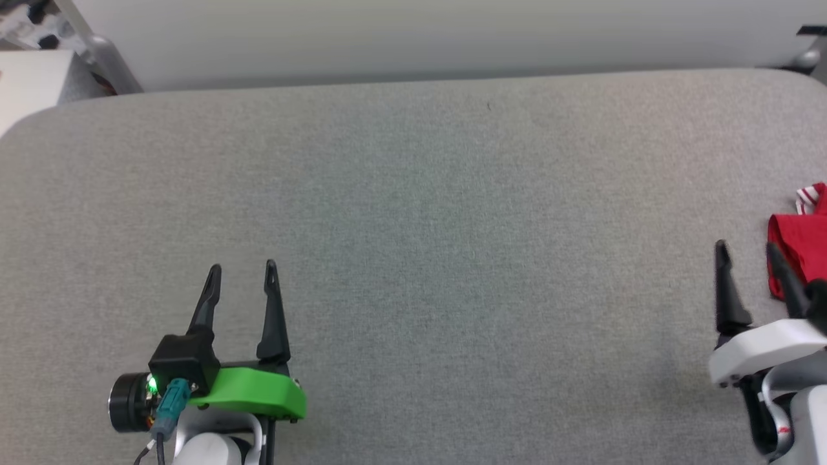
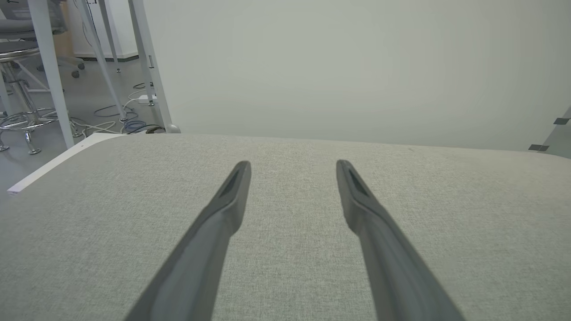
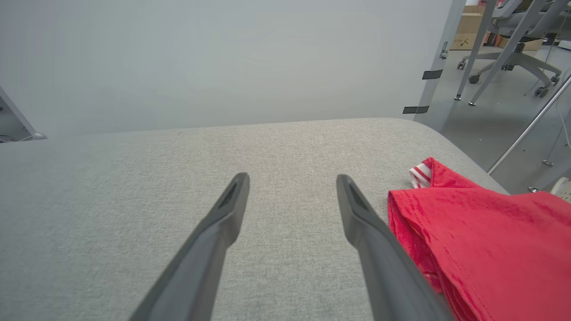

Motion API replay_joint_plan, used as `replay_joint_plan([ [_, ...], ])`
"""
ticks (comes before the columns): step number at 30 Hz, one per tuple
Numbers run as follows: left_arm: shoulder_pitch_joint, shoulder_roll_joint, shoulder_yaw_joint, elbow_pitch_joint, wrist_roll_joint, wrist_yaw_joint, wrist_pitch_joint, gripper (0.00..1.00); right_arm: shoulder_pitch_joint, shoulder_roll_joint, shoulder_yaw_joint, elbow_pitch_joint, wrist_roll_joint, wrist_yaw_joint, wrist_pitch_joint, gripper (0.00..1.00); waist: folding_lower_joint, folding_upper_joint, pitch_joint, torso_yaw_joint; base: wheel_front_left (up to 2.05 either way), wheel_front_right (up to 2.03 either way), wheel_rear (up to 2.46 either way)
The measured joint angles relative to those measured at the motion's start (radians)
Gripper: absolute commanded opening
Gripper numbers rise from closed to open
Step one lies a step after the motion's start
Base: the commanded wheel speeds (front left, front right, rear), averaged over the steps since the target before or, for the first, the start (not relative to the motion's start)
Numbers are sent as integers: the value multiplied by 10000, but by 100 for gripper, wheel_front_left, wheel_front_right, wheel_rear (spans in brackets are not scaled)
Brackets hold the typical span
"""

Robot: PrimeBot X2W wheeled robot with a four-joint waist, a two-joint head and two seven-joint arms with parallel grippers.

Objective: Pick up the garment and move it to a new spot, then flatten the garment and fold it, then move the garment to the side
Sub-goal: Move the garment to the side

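Note:
The garment (image 1: 801,242) is a folded red shirt with a bit of red-and-white striped trim, lying at the table's far right edge and partly cut off by the head view. In the right wrist view the garment (image 3: 482,240) lies just right of my right gripper (image 3: 292,180), whose right finger runs along its folded edge. My right gripper (image 1: 746,248) stands open with nothing between its fingers. At the lower left my left gripper (image 1: 242,268) is open over bare cloth, far from the garment. The left gripper (image 2: 292,166) holds nothing in its own wrist view either.
The table (image 1: 413,213) has a grey fabric top with rounded corners. A pale wall panel (image 1: 439,32) runs along its far edge. Beyond the right corner stand chair legs and metal posts (image 3: 504,40); a stool and cables (image 2: 31,102) sit off the left side.

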Motion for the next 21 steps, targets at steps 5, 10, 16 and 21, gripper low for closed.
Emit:
replay_joint_plan([
  [5, 340, 113, 157, 309, -121, -81, 0, 100, 824, 583, 364, -1296, -257, 0, 539, 100, 0, 0, -602, 181, 0, 0, 0],
  [10, 559, 192, 197, 487, -217, -151, 0, 100, 1349, 859, 579, -2238, -441, 0, 968, 100, 0, 0, -1079, 257, 0, 0, 0],
  [16, 841, 247, 197, 604, -286, -238, 0, 100, 2126, 1076, 727, -3310, -688, 0, 1532, 100, 0, 0, -1512, 280, 0, 0, 0],
  [21, 1059, 245, 169, 702, -320, -278, 0, 100, 2704, 1124, 784, -3962, -784, 0, 1900, 100, 0, 0, -1766, 265, 0, 0, 0],
])
